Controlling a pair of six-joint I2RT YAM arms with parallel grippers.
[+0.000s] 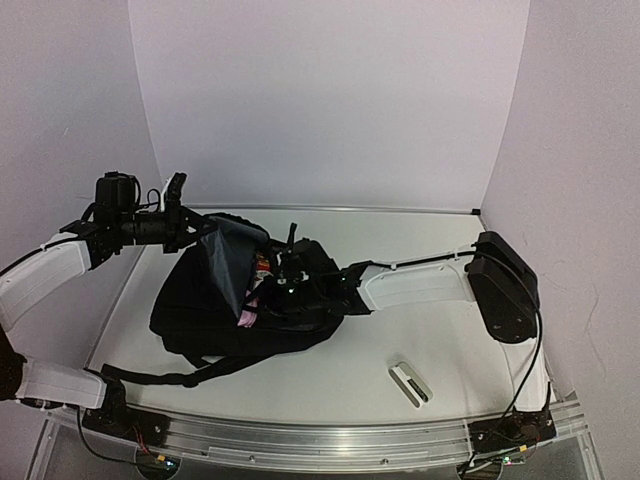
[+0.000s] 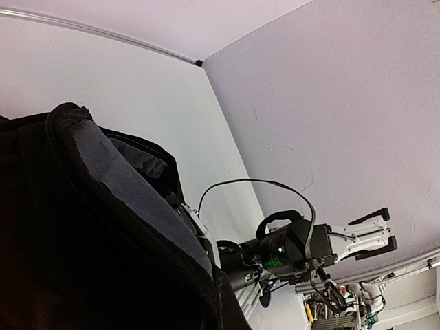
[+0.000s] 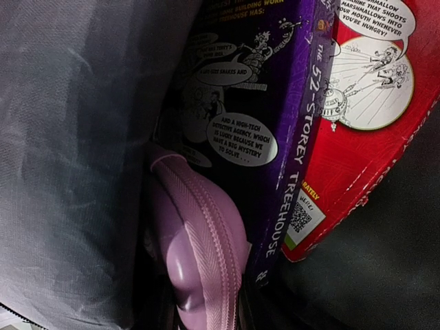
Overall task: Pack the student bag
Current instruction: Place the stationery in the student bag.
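student bag on white table, left of centre, pale walls on three sides.
left gripper clamps the bag's raised flap; right gripper is down inside it, jaws can't tell.

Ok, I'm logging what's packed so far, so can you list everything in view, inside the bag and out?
student bag: one, black with grey lining, left-centre of the table, mouth open
purple book: one, purple, titled "The 52-Storey Treehouse", inside the bag
red book: one, red, inside the bag, right beside the purple book
pencil case: one, pink with a zip, inside the bag, against the purple book
small white object: one, white, on the table outside the bag, toward the near right; too small to identify
table: one, white, under everything
left gripper: one, black, shut on the bag's flap, holding it up
right gripper: one, black, inside the bag's mouth; fingers hidden
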